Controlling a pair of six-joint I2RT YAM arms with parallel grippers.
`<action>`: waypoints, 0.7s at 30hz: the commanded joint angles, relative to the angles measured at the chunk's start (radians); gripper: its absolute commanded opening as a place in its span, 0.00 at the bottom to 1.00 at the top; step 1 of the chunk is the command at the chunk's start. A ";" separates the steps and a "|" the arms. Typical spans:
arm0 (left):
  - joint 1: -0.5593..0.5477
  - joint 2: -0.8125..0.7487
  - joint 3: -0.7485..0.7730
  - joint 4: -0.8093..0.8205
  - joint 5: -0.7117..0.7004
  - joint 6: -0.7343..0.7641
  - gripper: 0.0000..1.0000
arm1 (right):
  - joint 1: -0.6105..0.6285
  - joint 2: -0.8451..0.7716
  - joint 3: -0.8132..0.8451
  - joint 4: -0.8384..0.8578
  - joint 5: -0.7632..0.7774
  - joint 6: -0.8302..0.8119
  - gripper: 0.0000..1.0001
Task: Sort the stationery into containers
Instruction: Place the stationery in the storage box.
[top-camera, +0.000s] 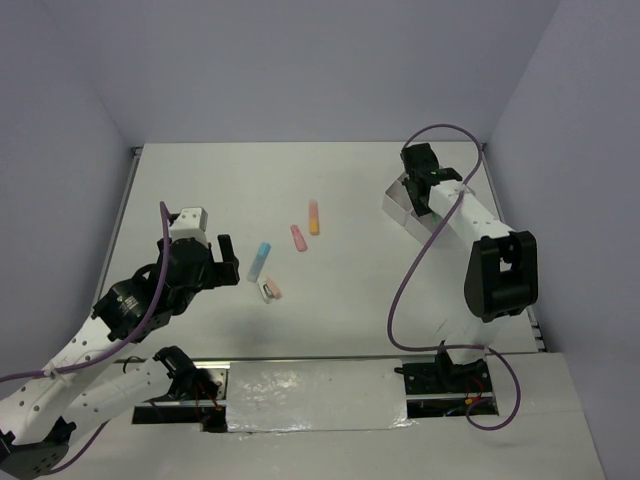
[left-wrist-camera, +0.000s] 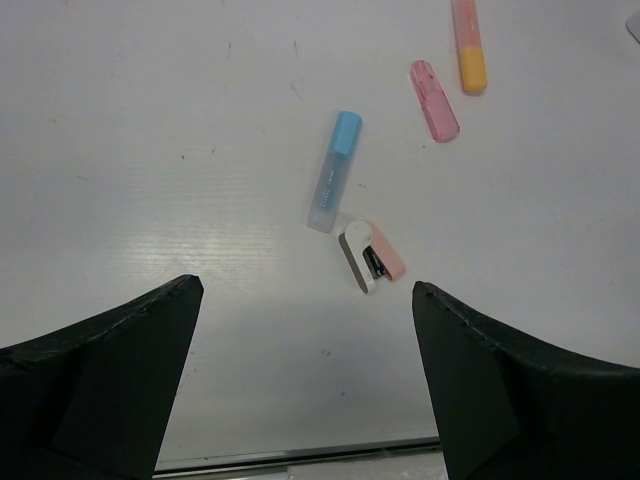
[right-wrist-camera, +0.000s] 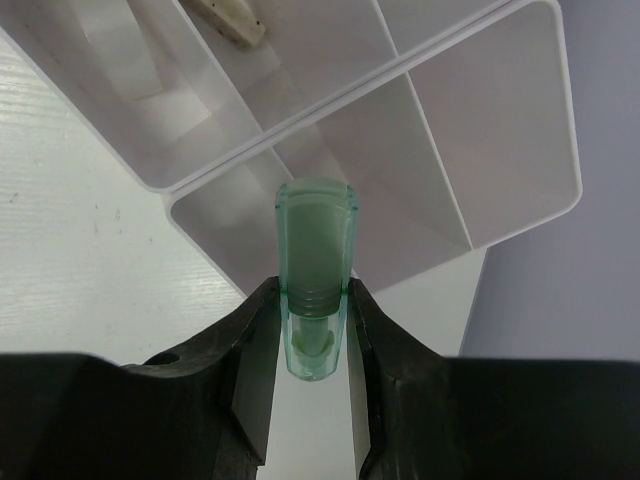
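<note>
My right gripper (right-wrist-camera: 308, 300) is shut on a translucent green highlighter (right-wrist-camera: 315, 260) and holds it above the near corner of the white divided tray (right-wrist-camera: 500, 130). A beige piece (right-wrist-camera: 228, 20) lies in a far compartment. In the top view the right gripper (top-camera: 425, 188) hangs over the tray (top-camera: 393, 205) at the back right. My left gripper (left-wrist-camera: 308, 290) is open and empty, above the table just short of a small pink-and-white stapler (left-wrist-camera: 370, 256). Beyond it lie a blue highlighter (left-wrist-camera: 333, 170), a pink piece (left-wrist-camera: 435, 100) and an orange highlighter (left-wrist-camera: 468, 45).
In the top view the loose items sit mid-table: blue highlighter (top-camera: 260, 260), stapler (top-camera: 270, 291), pink piece (top-camera: 298, 238), orange highlighter (top-camera: 313, 217). The left gripper (top-camera: 222, 265) is just to their left. The table's near edge runs close below the left fingers.
</note>
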 joint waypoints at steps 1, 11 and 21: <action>0.003 -0.003 0.001 0.048 0.009 0.028 0.99 | 0.000 0.015 0.004 0.009 -0.012 0.002 0.02; 0.003 -0.001 0.001 0.046 0.009 0.029 0.99 | 0.000 0.036 0.004 0.000 -0.028 0.008 0.08; 0.005 0.000 0.003 0.049 0.009 0.031 0.99 | 0.000 0.022 0.003 -0.015 -0.069 0.013 0.02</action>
